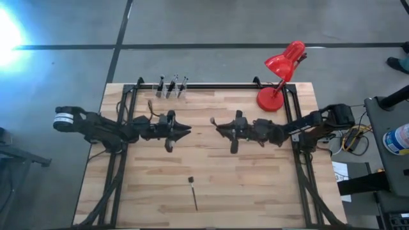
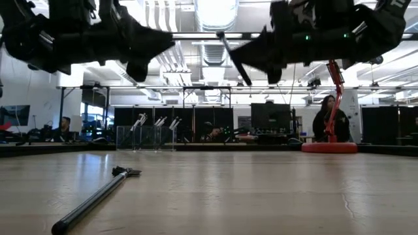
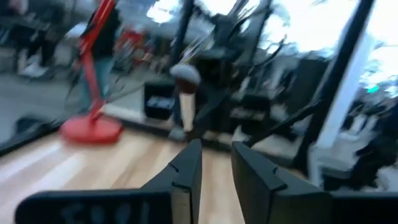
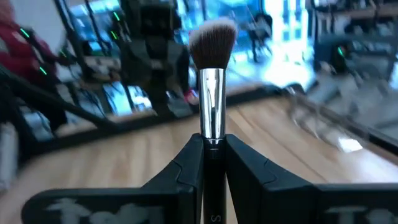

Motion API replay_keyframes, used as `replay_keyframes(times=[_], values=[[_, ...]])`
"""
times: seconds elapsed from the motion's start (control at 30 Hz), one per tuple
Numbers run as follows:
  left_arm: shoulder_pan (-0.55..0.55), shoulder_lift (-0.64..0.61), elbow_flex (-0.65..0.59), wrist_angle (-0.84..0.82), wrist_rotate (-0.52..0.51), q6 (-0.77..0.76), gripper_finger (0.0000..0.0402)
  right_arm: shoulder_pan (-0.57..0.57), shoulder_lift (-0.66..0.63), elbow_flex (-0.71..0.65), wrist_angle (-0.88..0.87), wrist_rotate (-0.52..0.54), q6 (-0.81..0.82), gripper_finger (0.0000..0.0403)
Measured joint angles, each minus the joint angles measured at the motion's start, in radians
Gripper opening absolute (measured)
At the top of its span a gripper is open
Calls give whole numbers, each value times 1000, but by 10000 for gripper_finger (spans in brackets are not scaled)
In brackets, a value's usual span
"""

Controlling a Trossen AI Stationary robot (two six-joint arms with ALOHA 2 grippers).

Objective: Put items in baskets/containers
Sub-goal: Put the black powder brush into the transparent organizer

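My right gripper [image 4: 213, 148] hangs above the table's middle [image 1: 218, 126], shut on a makeup brush with a silver ferrule and a pale-tipped bristle head [image 4: 212, 38]. My left gripper [image 3: 217, 165] faces it from the left [image 1: 187, 132], open with nothing between its fingers. Another dark brush [image 1: 193, 193] lies flat on the wood near the front edge [image 2: 98, 199]. The clear containers [image 1: 171, 88] stand at the far edge with a few brushes upright in them [image 2: 147, 134]. My right gripper pinches the brush between its two fingers on the black handle just below the silver ferrule [image 4: 212, 144]. The fingers reach level from the table's right. The brush is lifted clear of the table and tilted, with its bristle head up and its handle passing down between the fingers.
A red desk lamp [image 1: 281, 70] stands at the far right corner, its base on the wood [image 2: 330, 147]. Black frame rails [image 1: 300, 160] run along the table's left, right and far edges. People sit in the room beyond the table.
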State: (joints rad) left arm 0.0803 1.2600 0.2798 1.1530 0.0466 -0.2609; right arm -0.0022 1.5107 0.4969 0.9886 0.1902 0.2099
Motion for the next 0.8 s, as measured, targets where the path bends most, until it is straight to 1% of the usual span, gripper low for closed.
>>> replay_keyframes(times=[0.03,0.13,0.33,0.53,0.73,0.8], values=[[-8,8,1,33,2,0,82,10,3,0,35,0,0,49],[-20,31,17,40,5,-3,83,38,27,20,101,3,-9,49],[-48,106,99,43,8,5,83,86,113,122,100,0,-37,49],[-70,178,173,42,8,32,83,92,205,210,90,-8,-37,49],[-72,184,188,43,8,48,83,92,246,248,61,-18,-38,49],[-72,181,192,45,24,61,83,92,252,250,62,-32,-37,49]])
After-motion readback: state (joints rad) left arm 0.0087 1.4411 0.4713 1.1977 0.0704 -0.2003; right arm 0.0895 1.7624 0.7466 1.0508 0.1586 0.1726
